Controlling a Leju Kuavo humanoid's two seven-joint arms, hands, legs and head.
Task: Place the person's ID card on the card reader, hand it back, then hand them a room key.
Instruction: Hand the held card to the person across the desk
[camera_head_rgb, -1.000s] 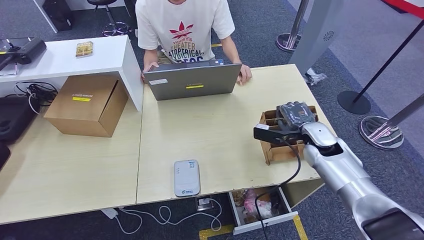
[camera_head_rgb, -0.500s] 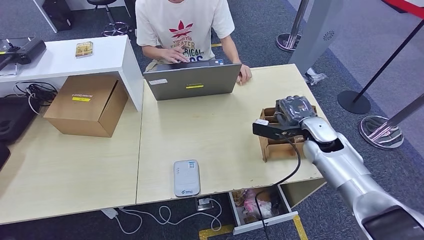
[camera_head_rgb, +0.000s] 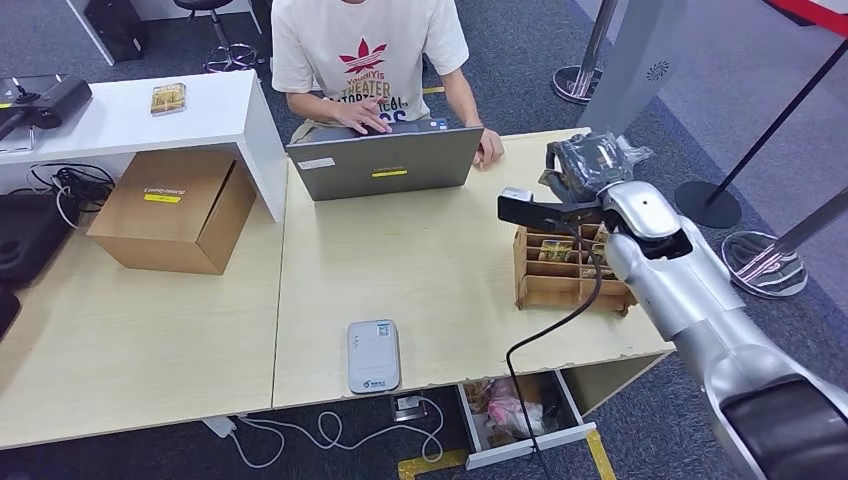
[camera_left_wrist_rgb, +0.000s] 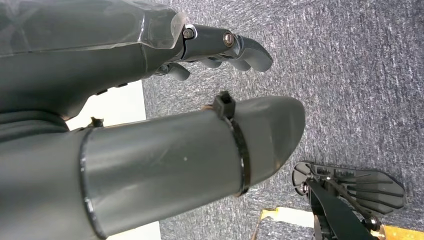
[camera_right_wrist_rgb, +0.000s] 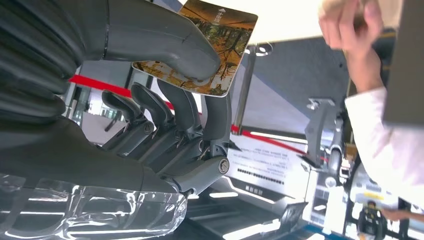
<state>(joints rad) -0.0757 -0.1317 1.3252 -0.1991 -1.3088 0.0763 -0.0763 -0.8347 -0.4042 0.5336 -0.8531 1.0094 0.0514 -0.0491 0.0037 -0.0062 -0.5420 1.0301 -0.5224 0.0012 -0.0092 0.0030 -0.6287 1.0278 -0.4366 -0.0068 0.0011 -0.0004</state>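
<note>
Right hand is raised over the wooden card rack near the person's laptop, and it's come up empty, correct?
Not empty. The right wrist view shows the right hand pinching a card between thumb and fingers. The rest holds: in the head view it is raised above the wooden card rack, near the laptop.

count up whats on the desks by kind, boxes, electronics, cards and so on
cardboard box: 1
wooden card rack: 1
laptop: 1
card reader: 1
small yellow packet on the white counter: 1
card pinched in the right hand, above the desk: 1
total: more than 6, with the black devices at left and the cards in the rack
</note>
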